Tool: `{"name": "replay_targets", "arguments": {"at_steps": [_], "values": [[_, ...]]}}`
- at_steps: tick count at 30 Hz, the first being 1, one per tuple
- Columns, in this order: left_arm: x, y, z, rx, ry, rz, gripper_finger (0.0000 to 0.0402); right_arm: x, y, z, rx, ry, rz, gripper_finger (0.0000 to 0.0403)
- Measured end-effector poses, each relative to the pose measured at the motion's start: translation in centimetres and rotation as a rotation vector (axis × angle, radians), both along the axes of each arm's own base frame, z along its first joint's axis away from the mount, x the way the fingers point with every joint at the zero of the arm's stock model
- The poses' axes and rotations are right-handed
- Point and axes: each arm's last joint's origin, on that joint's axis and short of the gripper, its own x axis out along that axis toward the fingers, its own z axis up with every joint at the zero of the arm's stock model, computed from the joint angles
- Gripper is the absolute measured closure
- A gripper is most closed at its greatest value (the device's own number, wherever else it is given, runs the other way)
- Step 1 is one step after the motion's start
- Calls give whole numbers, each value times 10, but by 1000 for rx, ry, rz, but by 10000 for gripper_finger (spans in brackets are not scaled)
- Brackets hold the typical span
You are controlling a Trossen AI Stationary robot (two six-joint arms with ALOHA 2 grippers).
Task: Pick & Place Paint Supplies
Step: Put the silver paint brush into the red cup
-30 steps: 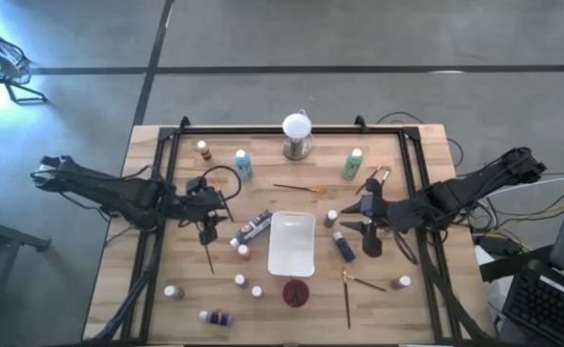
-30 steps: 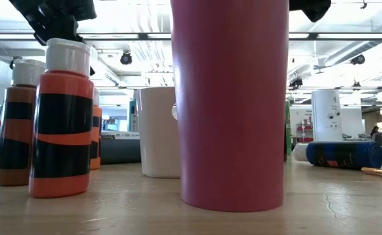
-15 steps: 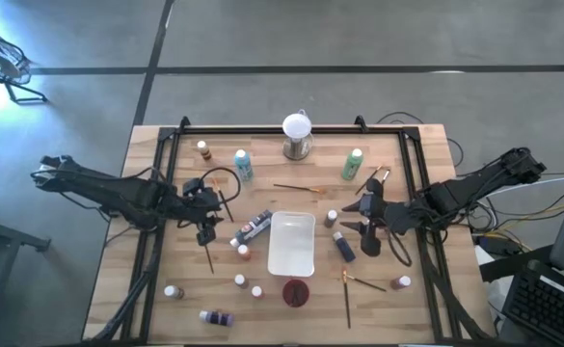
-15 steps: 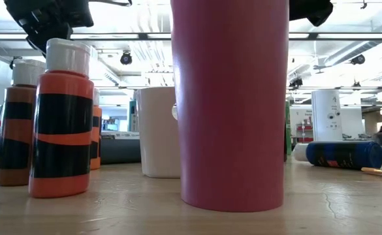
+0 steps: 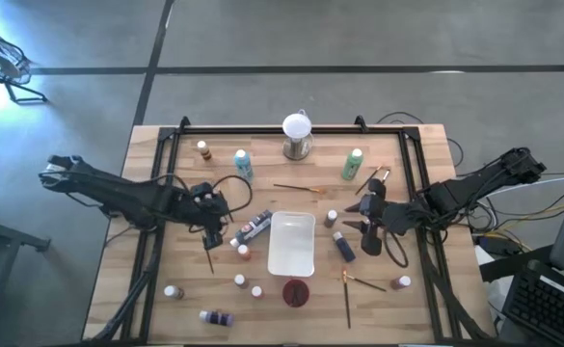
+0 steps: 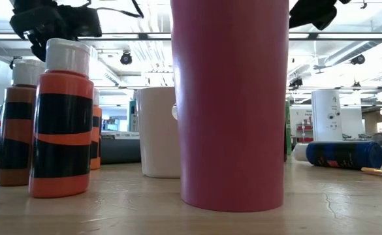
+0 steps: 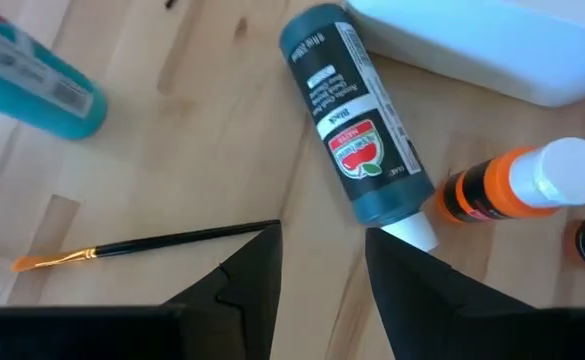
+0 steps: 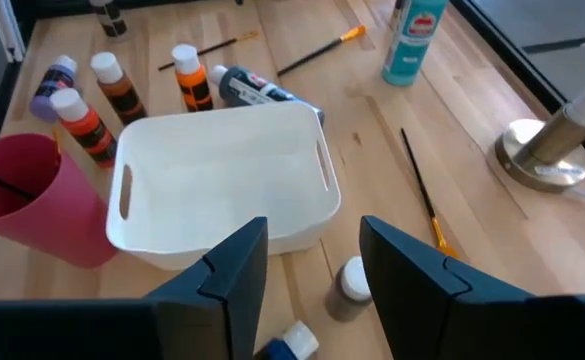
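My left gripper (image 5: 216,229) (image 7: 322,245) hovers open above the table's left half, touching nothing. Just beyond its fingertips a dark teal paint bottle (image 7: 357,130) (image 5: 253,228) lies on its side, with a black-handled brush (image 7: 162,243) flat beside it. An orange bottle (image 7: 512,185) stands near the teal bottle's cap. My right gripper (image 5: 361,229) (image 8: 312,235) hangs open right of the white tray (image 8: 222,180). Below it are a small brown bottle (image 8: 350,285) and a dark blue bottle (image 5: 344,246) lying flat.
A dark red cup (image 5: 297,291) stands at the tray's near end, with a brush in it. A white globe on a metal base (image 5: 297,135) is at the far edge. More bottles (image 5: 243,164) (image 5: 352,164) and brushes (image 5: 299,189) (image 5: 347,299) are scattered over the wood.
My left gripper has gone down and toward the table's right edge, closer to the lying dark teal bottle, staying open. No object has moved.
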Motion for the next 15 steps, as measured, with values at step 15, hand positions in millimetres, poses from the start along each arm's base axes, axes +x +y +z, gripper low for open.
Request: {"name": "replay_targets", "arguments": {"at_steps": [15], "values": [[21, -4, 25, 96, -22, -132, 250, -10, -4, -10, 137, 97, -164, 221]]}}
